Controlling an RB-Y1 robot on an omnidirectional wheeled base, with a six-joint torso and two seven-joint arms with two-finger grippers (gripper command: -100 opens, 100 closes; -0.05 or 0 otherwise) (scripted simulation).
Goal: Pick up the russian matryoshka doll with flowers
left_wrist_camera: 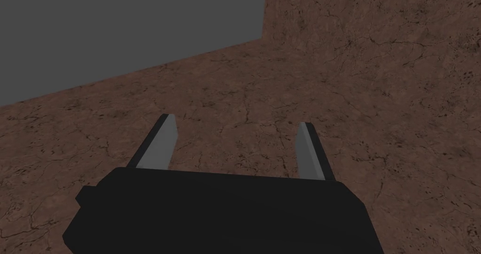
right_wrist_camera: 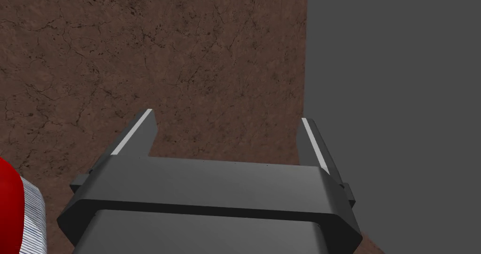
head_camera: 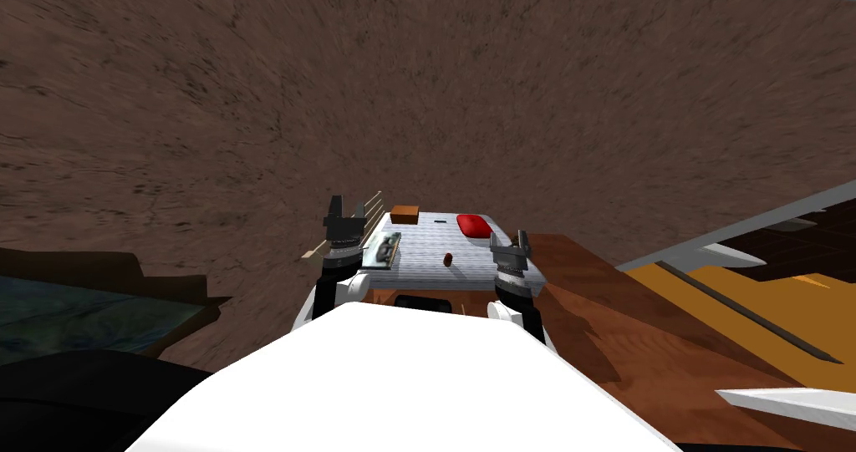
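Looking down on a small light grey table (head_camera: 468, 273) that stands against a cracked brown wall (head_camera: 418, 96), and there's the doll (head_camera: 448, 260), a tiny dark reddish-brown rounded thing sitting on the near half of the tabletop, a little right of the middle; it's too small to make out any flowers on it. Nothing is touching it, and it sits apart from everything else up there. Over at the far right corner lies a red cushion (head_camera: 474, 225), at the far left corner a brown box (head_camera: 405, 214), and along the left edge a flat green-patterned item (head_camera: 384, 249). Now the arms: the left gripper (head_camera: 347, 205) is raised at the table's left side, just beside that flat item, well away from the doll. From the left wrist camera its fingers (left_wrist_camera: 162, 143) stand wide apart with nothing but brown wall showing between them, so that hand is empty. The right gripper (head_camera: 508, 240) hangs over the table's right edge, with the doll a short way to its left and the red cushion just beyond it. Its fingers (right_wrist_camera: 136, 134) are spread just as wide, gripping nothing, and the cushion and the ribbed table edge peek in beside the dark gripper body. Off to the right of the table runs a reddish wooden floor (head_camera: 602, 305)
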